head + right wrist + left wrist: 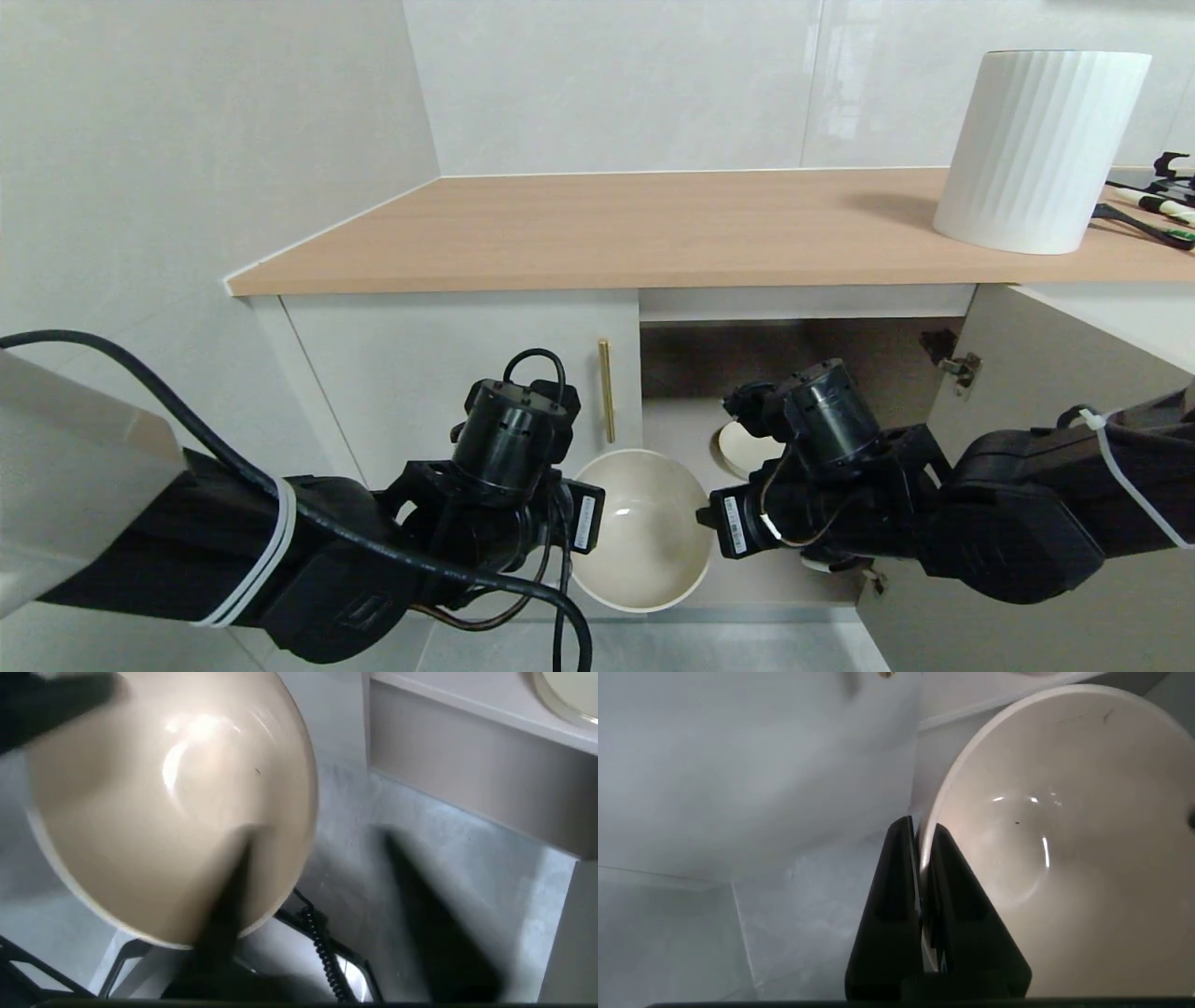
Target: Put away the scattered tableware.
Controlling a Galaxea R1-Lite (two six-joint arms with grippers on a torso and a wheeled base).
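I see left gripper [920, 833] pinching the cream round glazed bowl [1046, 859] by its rim | right gripper [318, 845] partly open at opposite rim

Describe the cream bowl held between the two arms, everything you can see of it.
The bowl is round, deep and cream, glossy like glazed ceramic, and empty, with light glinting inside. It hangs in the air before the open cabinet, below the counter, its opening facing up toward the head camera. The left gripper is shut on its rim, one finger inside, one outside. The right gripper stands open at the opposite rim; whether it touches is unclear.
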